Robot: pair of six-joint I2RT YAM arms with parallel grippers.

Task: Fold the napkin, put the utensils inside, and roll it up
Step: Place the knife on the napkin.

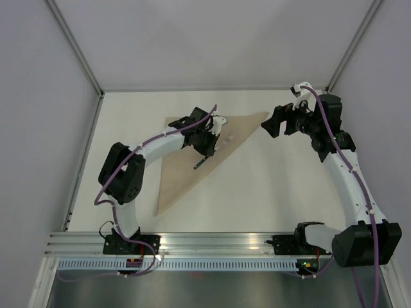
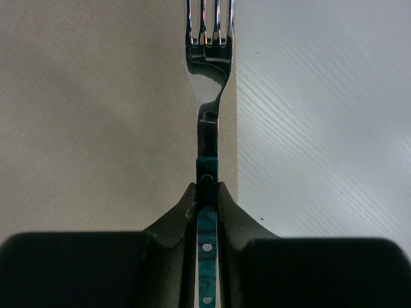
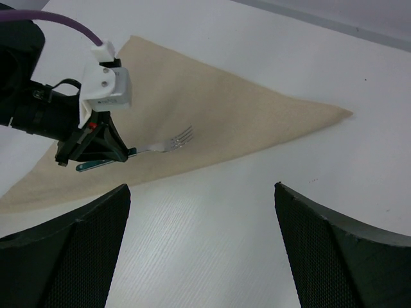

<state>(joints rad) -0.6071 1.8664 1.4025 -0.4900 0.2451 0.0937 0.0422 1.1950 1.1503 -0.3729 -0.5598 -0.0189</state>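
Observation:
The tan napkin (image 1: 183, 173) lies folded into a triangle on the white table; it also shows in the left wrist view (image 2: 96, 96) and the right wrist view (image 3: 218, 102). My left gripper (image 1: 207, 146) is shut on the teal handle of a silvery fork (image 2: 207, 96) and holds it over the napkin, close to its right folded edge, tines pointing away from me. The fork (image 3: 168, 144) and the left gripper (image 3: 96, 146) also show in the right wrist view. My right gripper (image 1: 270, 122) is open and empty beside the napkin's far right corner. No other utensil is in view.
The white table (image 1: 276, 186) is bounded by grey walls at the back and sides and by an aluminium rail (image 1: 212, 240) at the near edge, where both arm bases stand.

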